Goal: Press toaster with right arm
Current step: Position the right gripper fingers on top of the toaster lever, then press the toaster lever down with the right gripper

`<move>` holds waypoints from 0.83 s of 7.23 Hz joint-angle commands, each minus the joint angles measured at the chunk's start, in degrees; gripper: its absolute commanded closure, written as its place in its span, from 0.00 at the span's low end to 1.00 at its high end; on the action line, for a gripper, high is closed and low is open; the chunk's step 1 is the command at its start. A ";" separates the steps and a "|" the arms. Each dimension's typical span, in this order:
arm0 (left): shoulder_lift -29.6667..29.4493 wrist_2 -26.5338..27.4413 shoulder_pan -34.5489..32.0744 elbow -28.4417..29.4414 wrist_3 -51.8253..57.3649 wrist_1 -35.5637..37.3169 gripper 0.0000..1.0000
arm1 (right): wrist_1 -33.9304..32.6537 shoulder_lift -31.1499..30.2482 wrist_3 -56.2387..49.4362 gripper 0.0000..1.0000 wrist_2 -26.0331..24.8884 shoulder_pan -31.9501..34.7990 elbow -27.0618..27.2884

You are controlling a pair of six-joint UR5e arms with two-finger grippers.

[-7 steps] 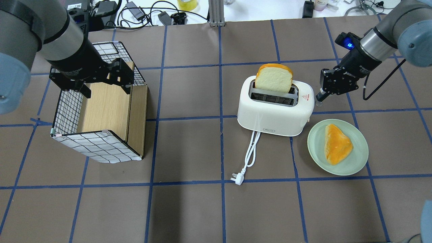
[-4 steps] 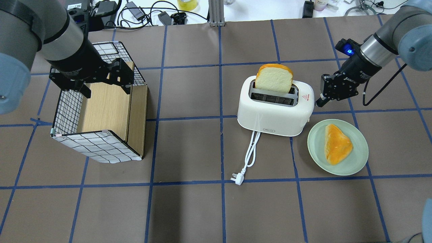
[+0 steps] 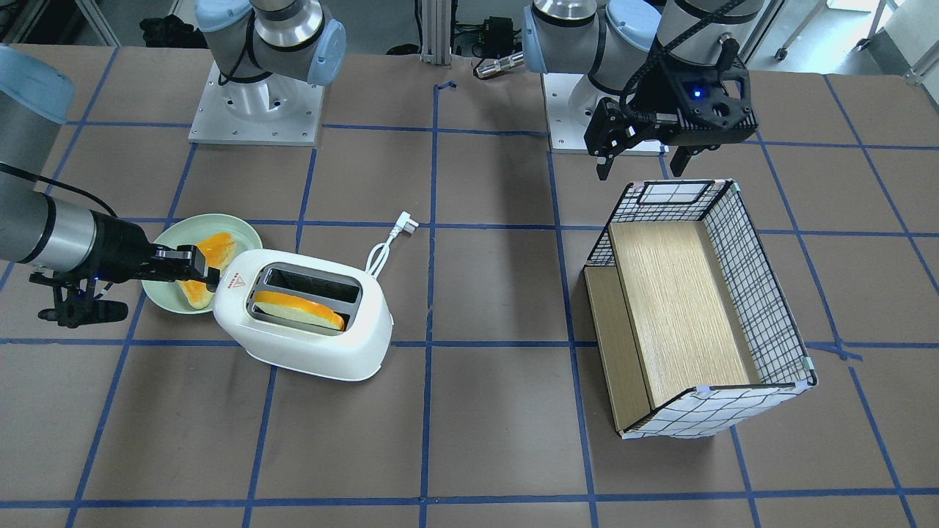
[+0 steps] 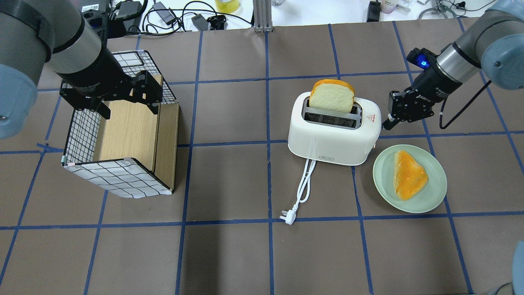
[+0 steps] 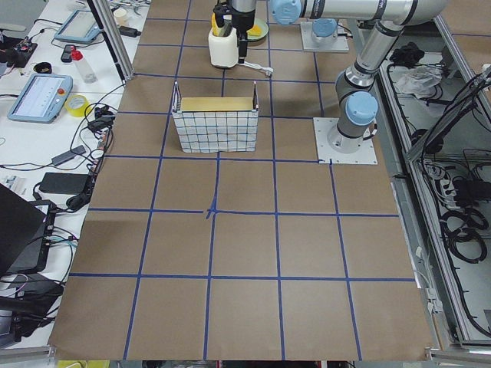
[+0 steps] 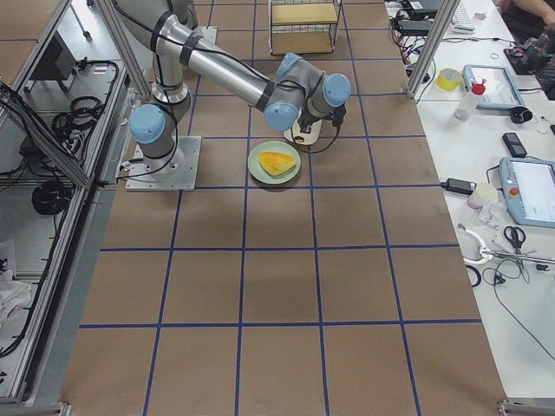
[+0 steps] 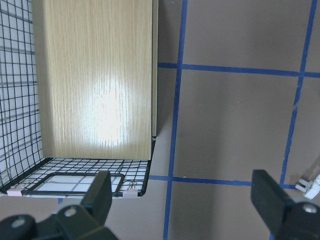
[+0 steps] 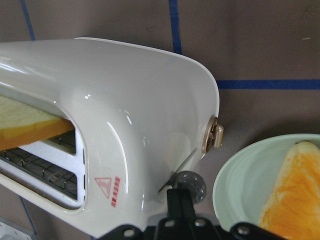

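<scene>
The white toaster (image 4: 331, 137) stands right of the table's middle, with a bread slice (image 4: 331, 96) upright in its far slot. It also shows in the front view (image 3: 315, 330) and the right wrist view (image 8: 135, 110). My right gripper (image 4: 387, 123) is shut, and its tip is at the toaster's right end. In the right wrist view its joined fingertips (image 8: 180, 197) touch a small grey round lever knob (image 8: 192, 185) on that end. My left gripper (image 4: 127, 107) is open and empty above the basket.
A green plate (image 4: 382, 172) with an orange-topped bread piece (image 4: 409, 174) lies just right of the toaster's front. The white cord and plug (image 4: 288, 215) trail toward the table's front. A wire basket with wooden boards (image 4: 123, 135) stands at the left.
My right gripper's tip has dropped slightly and moved in against the toaster's right end, and its wrist has swung. The left arm and the toaster have not moved.
</scene>
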 commanded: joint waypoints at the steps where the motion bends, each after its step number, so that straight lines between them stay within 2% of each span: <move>1: 0.02 0.00 0.00 0.00 0.00 0.00 0.00 | -0.57 0.02 0.20 1.00 -0.04 -0.09 -0.05; 6: 0.02 0.00 0.00 0.00 0.00 0.00 0.00 | -1.18 1.86 0.73 1.00 -0.13 -0.09 0.39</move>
